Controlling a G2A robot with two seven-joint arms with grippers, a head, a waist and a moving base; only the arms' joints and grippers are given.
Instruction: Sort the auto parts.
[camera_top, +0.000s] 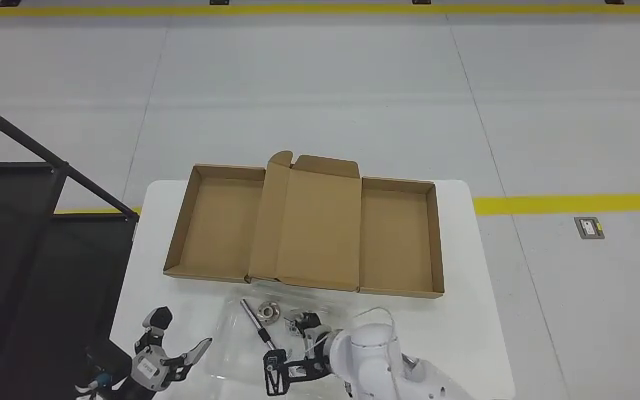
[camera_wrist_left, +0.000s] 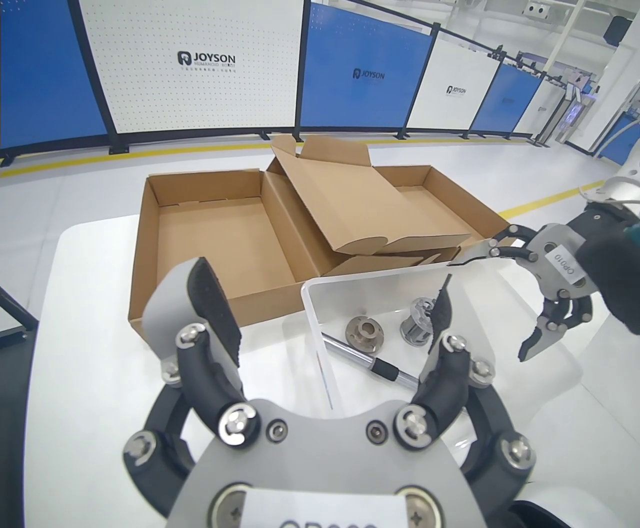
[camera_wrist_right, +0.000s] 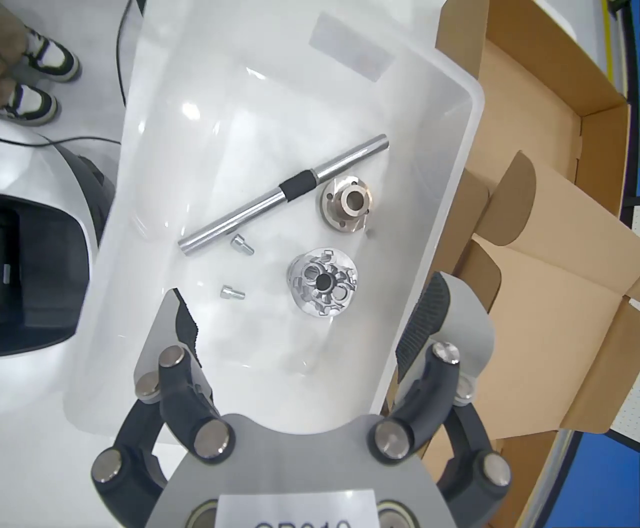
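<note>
Top view: a flat cardboard box, flaps folded over its middle, lies across the far side of the white table. Just near of it sits a clear bin holding the parts: a shiny steel rod with a black band, a slotted silver hub, a round flange with a centre bore, and two small screws. Right gripper hangs over the bin, jaws spread, empty. Left gripper, likewise released, is at the bin's left.
</note>
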